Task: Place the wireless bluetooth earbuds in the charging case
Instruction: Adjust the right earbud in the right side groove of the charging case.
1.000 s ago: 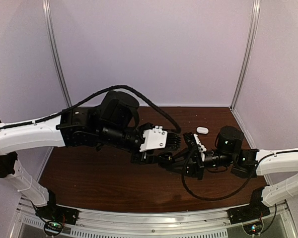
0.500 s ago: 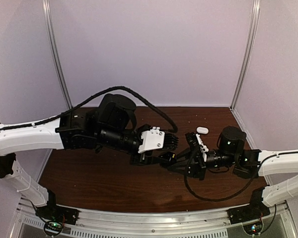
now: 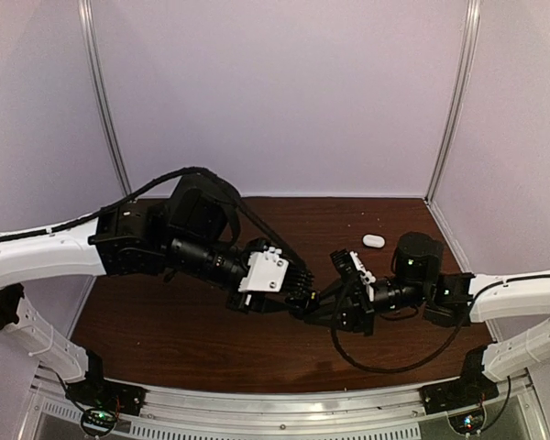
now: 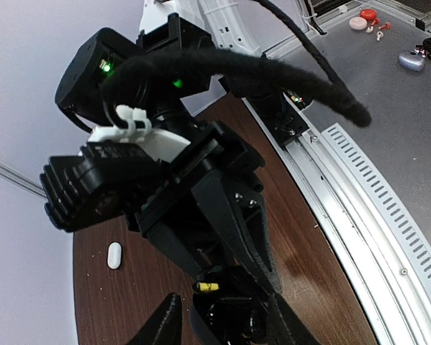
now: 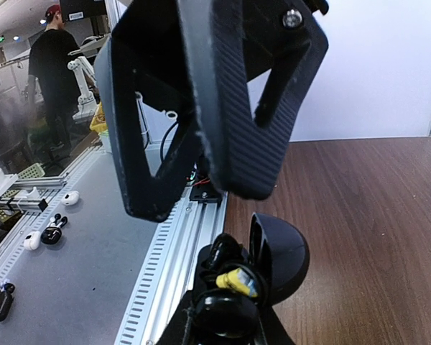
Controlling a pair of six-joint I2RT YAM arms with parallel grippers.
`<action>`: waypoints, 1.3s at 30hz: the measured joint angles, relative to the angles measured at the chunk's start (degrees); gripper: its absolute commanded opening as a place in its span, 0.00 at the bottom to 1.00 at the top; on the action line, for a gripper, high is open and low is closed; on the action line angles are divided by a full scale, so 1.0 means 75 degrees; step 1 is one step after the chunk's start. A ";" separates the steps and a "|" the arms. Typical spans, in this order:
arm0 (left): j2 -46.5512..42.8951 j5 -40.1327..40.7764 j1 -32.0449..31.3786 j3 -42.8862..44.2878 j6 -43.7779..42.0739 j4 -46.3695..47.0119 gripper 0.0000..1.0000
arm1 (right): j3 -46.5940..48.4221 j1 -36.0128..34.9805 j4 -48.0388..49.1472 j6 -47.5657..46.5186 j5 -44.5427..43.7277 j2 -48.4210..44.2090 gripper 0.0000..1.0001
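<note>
A small white oval charging case (image 3: 373, 240) lies shut on the brown table at the far right, away from both grippers; it also shows in the left wrist view (image 4: 114, 255). No white earbuds are in view on the brown table. My two grippers meet tip to tip over the table's middle. My right gripper (image 3: 321, 307) is shut on an open black round puck (image 5: 280, 255) with a yellow-tipped piece (image 5: 237, 280) inside. My left gripper (image 3: 298, 295) is open, its fingers (image 4: 165, 323) straddling that puck (image 4: 226, 320), with a gap showing on one side.
A slotted aluminium rail (image 4: 359, 187) runs along the table's near edge, close below the grippers. The right arm's black cable (image 3: 385, 362) loops over the near table. Pale walls with metal posts (image 3: 105, 101) close in the back and sides.
Both grippers have moved together to the left and a little toward the near edge, staying tip to tip. The white case has not moved.
</note>
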State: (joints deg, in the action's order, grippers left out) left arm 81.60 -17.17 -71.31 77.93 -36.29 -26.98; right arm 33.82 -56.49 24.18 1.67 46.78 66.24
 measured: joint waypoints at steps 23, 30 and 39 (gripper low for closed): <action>0.0606 -0.0169 0.0000 0.0469 -0.0839 -0.0635 0.24 | 0.0356 -0.0152 -0.0702 -0.0344 0.0440 0.0388 0.00; 0.0606 -0.0256 0.0000 0.0484 -0.0778 -0.0749 0.21 | 0.0356 -0.0134 -0.0697 -0.0332 0.0440 0.0306 0.00; 0.0548 -0.0286 0.0000 0.0542 -0.0691 -0.0828 0.18 | 0.0356 -0.0093 -0.0691 -0.0280 0.0437 0.0297 0.00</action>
State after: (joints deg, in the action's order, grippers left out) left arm 85.71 -19.31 -71.31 82.00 -41.47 -33.19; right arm 36.49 -57.19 19.00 -0.43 50.06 68.47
